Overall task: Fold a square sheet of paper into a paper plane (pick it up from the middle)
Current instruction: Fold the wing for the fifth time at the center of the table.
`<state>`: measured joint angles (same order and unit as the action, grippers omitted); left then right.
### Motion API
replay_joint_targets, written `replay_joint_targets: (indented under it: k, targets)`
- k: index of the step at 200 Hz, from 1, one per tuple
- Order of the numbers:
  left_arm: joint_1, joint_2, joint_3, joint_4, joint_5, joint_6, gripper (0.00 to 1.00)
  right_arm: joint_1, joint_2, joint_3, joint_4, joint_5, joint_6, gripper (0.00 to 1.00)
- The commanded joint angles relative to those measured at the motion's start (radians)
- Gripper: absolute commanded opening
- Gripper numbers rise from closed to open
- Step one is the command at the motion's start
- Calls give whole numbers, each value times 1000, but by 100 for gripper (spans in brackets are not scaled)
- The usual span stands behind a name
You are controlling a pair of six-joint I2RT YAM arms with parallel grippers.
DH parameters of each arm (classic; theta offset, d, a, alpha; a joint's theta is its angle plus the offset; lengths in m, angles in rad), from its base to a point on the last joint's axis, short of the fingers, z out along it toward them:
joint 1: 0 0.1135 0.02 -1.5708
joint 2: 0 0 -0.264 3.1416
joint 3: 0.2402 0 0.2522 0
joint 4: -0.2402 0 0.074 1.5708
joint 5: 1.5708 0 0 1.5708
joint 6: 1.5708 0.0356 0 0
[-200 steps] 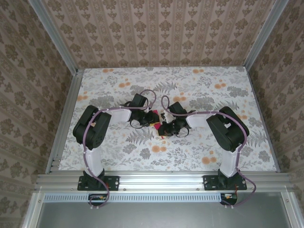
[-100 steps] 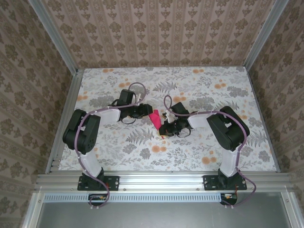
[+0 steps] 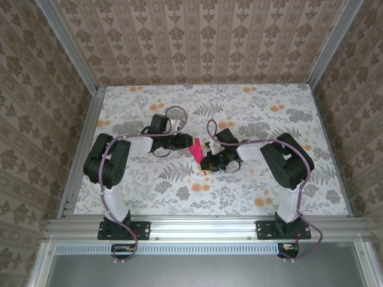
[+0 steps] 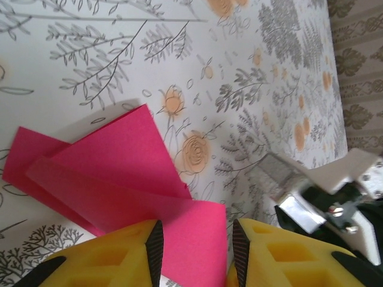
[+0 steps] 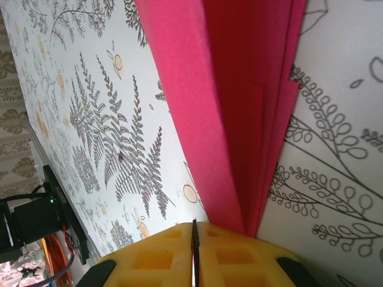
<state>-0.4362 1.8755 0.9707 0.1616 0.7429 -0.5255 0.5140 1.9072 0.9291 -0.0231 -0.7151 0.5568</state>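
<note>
The magenta-pink sheet of paper (image 3: 195, 149) is folded into several layers and sits mid-table between the two grippers, one flap raised. In the left wrist view the folded paper (image 4: 119, 161) lies on the cloth and its near flap reaches in between the yellow fingers. My left gripper (image 3: 184, 142) (image 4: 196, 232) is open, jaws apart on either side of that flap without pinching it. My right gripper (image 3: 209, 159) (image 5: 194, 236) is nearly shut, pads close together with the paper reaching in between them. The stacked paper edges (image 5: 239, 89) run down beside and under its right finger.
The floral tablecloth (image 3: 239, 191) covers the whole table. Aluminium rails (image 3: 84, 149) and patterned walls close in the left, right and far sides. The right arm's metal wrist (image 4: 323, 191) sits close to the right of the left fingers.
My left gripper let its jaws widen and pulled back left off the paper, then edged back toward it. The pink flap now stands exposed. The right gripper stayed put, nearly shut.
</note>
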Motion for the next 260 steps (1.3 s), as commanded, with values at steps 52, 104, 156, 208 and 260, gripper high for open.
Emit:
replay_joint_targets:
  k: [52,104,156,208,260]
  targets:
    - [6,67,69,-7,17,55,37,-14,64,-31,-111,78,9,12]
    - [7,96,98,-38,-13,60,35,-13,64,-33,-111,77,9,12]
    - [7,126,135,-87,-49,69,33,-14,65,-40,-110,79,9,12]
    - [6,152,159,-126,-85,71,30,-14,62,-47,-109,79,9,12]
    - [5,177,190,-188,-137,66,27,-17,3,-45,-77,49,31,12]
